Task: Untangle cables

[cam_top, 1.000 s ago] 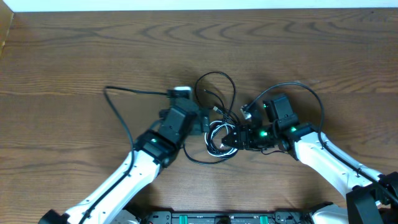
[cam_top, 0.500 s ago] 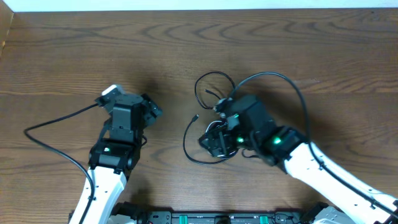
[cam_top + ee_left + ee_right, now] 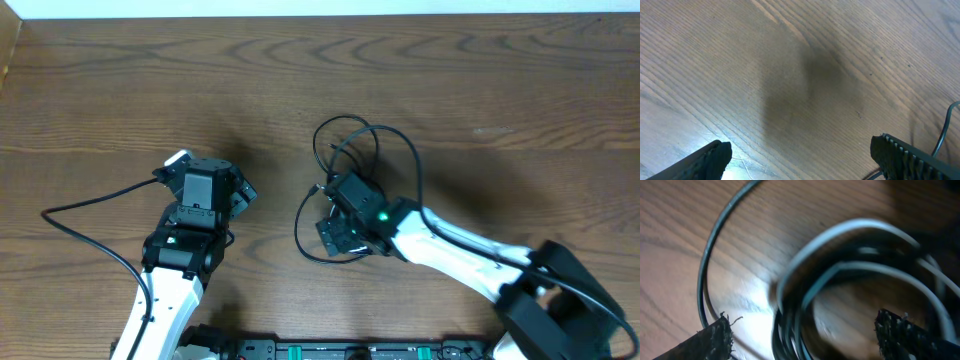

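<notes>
No text, label, brand name, number or sign can be read in any of the three views.

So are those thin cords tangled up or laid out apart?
Tangled. The cables lie in one heap, with white and black loops crossing each other beneath the open right pincer.

Cables [image 3: 855, 226] — black and white, tangled
</notes>
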Controlling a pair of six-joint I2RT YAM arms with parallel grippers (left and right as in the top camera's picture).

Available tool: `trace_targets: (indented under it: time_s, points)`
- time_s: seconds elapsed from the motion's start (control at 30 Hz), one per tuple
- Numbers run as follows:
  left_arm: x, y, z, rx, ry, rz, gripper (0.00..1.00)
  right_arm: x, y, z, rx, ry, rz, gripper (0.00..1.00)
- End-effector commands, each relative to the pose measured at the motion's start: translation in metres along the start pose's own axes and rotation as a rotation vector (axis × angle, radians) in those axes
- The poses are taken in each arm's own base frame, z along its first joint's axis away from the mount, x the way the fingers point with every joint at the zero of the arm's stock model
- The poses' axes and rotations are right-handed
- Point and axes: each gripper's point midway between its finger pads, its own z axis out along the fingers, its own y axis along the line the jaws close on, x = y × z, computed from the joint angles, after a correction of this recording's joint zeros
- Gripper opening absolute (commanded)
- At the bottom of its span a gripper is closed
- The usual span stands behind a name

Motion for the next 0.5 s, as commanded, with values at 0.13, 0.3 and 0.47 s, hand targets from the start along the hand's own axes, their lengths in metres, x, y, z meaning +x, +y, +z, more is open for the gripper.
trace_targets:
  time_s: [0.13, 0.3, 0.47]
  points:
    - [-0.008, -0.001, -0.003, -0.004, -0.020, -0.017, 0.94, 0.008, 0.029, 0.022, -0.030, 0.115, 0.008, 0.54]
    - [-0.008, 0.000, -0.003, -0.005, -0.019, -0.017, 0.94, 0.006, 0.042, 0.018, -0.092, 0.138, 0.122, 0.24]
    - [-0.006, 0.001, -0.003, -0.011, -0.012, -0.014, 0.94, -0.015, 0.062, 0.004, -0.272, 0.153, 0.191, 0.01]
